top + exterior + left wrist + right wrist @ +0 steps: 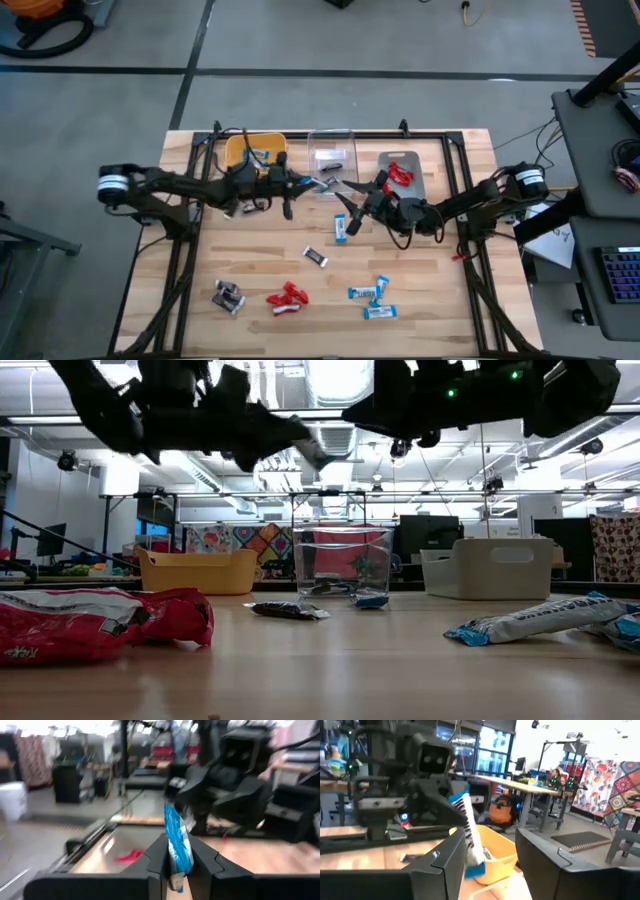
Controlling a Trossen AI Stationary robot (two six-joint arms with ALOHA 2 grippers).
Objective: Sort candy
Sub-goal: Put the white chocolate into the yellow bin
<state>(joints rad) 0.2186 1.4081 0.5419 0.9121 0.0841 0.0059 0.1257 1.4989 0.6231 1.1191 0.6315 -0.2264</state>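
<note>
My left end effector (177, 862) is clenched on a blue-and-white candy (178, 845), up above the bench (420, 300) by the clear bin (332, 152); my right end effector (487, 852) stands released beside it

A wooden table (420, 300) holds three bins (335, 152) along its far edge and scattered wrapped candy (286, 297).

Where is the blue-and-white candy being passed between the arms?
The blue-and-white candy is pinched in the left gripper, held mid-air beside the open right gripper, near the clear bin.
</note>
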